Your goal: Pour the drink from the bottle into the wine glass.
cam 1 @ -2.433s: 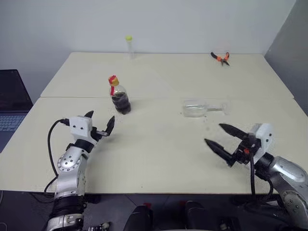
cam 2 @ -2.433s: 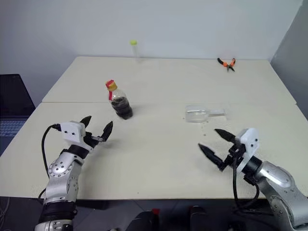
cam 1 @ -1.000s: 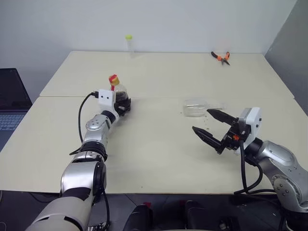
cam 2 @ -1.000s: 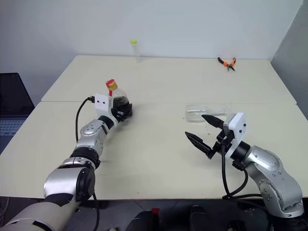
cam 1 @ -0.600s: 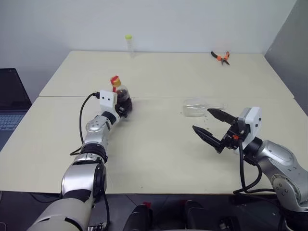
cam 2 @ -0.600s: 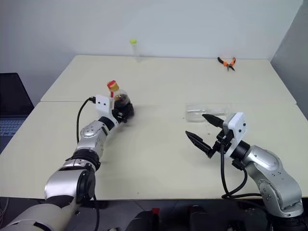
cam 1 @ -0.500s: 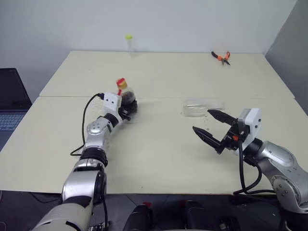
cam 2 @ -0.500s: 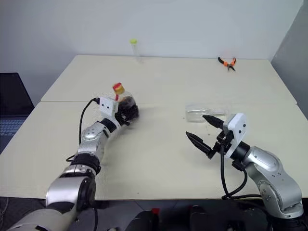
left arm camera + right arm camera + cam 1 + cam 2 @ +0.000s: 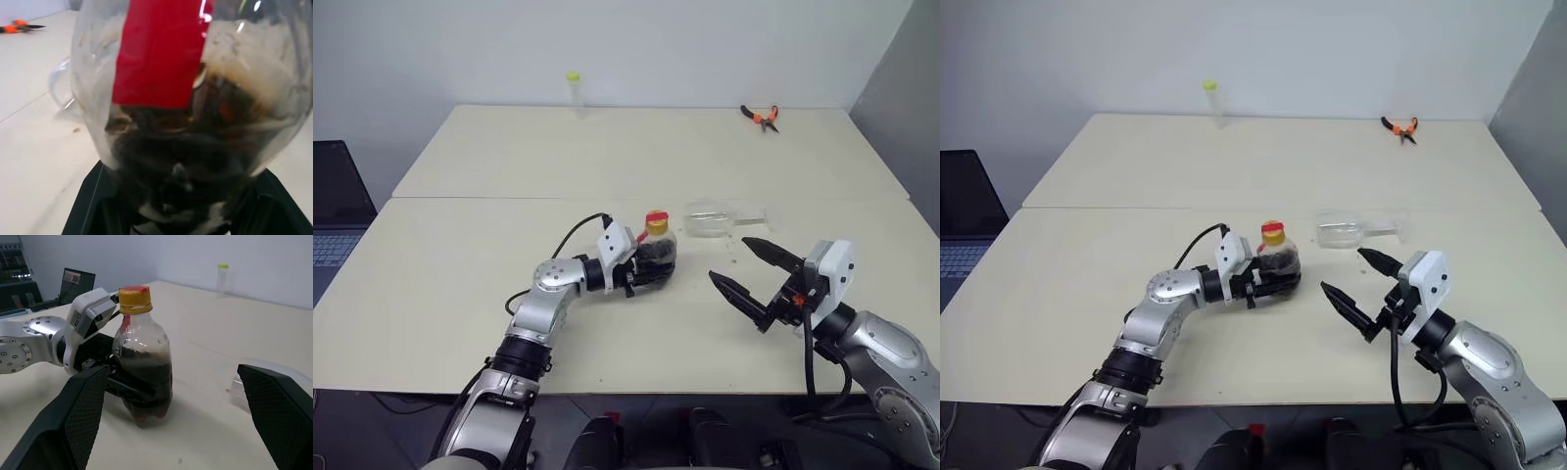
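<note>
You're gripping the capped bottle (image 9: 1276,262) in the left jaws (image 9: 1263,276); right jaws (image 9: 1356,291) (gaping empty) should next uncap the bottle, the wine glass (image 9: 1342,231) lying at their twelve o'clock.

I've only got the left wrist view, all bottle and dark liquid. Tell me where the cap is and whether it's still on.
Observer: The yellow-and-red cap is on, and the bottle is upright in the left gripper, which is closed around its belly.
Operator: Give me the wine glass.
Observer: The wine glass lies on its side on the table, beyond the bottle, its foot toward the robot's right.
Operator: Report the right gripper.
Observer: The right gripper is open, empty, above the table nearer the robot than the glass, and points toward the bottle.
</note>
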`<state>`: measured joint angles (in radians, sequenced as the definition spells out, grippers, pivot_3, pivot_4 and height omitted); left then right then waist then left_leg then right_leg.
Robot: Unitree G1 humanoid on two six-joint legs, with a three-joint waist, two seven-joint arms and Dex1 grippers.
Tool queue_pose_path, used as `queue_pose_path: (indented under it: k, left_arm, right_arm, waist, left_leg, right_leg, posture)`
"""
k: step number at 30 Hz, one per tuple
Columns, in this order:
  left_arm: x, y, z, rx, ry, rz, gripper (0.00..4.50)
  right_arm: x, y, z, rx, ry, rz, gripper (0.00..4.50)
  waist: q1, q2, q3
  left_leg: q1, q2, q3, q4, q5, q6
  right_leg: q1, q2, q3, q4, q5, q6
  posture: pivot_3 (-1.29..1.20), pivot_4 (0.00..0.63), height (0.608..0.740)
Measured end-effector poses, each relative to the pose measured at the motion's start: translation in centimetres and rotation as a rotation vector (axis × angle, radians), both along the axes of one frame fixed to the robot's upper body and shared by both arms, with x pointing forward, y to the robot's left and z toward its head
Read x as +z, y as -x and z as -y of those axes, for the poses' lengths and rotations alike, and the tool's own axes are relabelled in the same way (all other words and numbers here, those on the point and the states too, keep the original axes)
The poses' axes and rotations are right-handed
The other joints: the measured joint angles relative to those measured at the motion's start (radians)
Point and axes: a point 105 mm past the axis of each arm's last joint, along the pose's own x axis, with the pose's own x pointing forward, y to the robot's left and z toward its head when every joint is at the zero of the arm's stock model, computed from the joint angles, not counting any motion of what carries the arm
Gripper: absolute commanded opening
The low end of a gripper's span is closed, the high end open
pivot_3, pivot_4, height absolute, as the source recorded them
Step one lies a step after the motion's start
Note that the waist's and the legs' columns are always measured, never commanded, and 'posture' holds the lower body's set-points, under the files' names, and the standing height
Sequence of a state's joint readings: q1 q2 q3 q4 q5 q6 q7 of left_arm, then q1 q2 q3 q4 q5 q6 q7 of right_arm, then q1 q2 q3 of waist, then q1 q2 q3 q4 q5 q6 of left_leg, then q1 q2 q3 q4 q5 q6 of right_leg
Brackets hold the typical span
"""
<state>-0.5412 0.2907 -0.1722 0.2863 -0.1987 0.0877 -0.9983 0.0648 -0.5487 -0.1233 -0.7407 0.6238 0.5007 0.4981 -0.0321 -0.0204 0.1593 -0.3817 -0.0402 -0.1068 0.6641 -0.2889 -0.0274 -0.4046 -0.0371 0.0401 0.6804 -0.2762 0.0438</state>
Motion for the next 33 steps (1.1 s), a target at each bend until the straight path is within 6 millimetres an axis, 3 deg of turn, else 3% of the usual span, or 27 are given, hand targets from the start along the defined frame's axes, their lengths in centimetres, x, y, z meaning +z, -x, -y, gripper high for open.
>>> queue_pose_path:
  k: [5, 11, 17, 32, 33]
  left_arm:
    - [0.9, 0.3, 1.6, -0.083, -0.009, 0.019, 1.92]
    - [-0.8, 1.4, 3.2, -0.195, -0.075, -0.032, 1.92]
    - [-0.8, 1.9, 4.1, -0.27, -0.113, -0.017, 1.92]
    - [-1.2, 2.1, 4.8, -0.308, -0.128, 0.01, 1.92]
    - [-1.1, 2.1, 4.8, -0.309, -0.127, 0.012, 1.92]
  right_arm:
    - [1.0, 0.5, -0.3, 0.01, 0.018, 0.001, 4.5]
    - [3.1, 0.5, -1.2, 0.05, 0.033, 0.033, 4.5]
    - [4.2, 0.6, -2.6, 0.1, 0.01, 0.008, 4.5]
    - [3.2, -1.1, -2.9, 0.082, 0.094, -0.121, 4.5]
    - [3.0, -1.1, -2.9, 0.082, 0.097, -0.129, 4.32]
  waist:
    - [0.004, 0.0, 0.0]
    - [0.003, 0.0, 0.0]
    - [0.003, 0.0, 0.0]
    - [0.003, 0.0, 0.0]
    - [0.003, 0.0, 0.0]
  left_leg:
    - [0.0, -0.001, 0.0, 0.0, 0.0, 0.0]
    - [0.0, 0.0, 0.0, 0.0, 0.0, 0.0]
    - [-0.001, -0.001, 0.0, 0.0, 0.0, 0.0]
    - [-0.001, -0.001, 0.0, 0.0, 0.0, 0.0]
    - [-0.001, -0.001, 0.0, 0.0, 0.0, 0.0]
  right_leg:
    - [0.001, -0.001, 0.0, -0.001, 0.0, 0.0]
    - [0.0, -0.001, 0.0, -0.001, 0.0, 0.0]
    - [0.0, -0.001, 0.0, -0.001, 0.0, 0.0]
    - [0.0, -0.001, 0.0, -0.001, 0.0, 0.0]
    - [0.0, -0.001, -0.001, -0.001, 0.0, 0.0]
  posture:
    - [0.0, 0.15, 0.74]
    - [0.0, 0.15, 0.74]
    - [0.0, 0.15, 0.74]
    - [0.0, 0.15, 0.74]
    - [0.0, 0.15, 0.74]
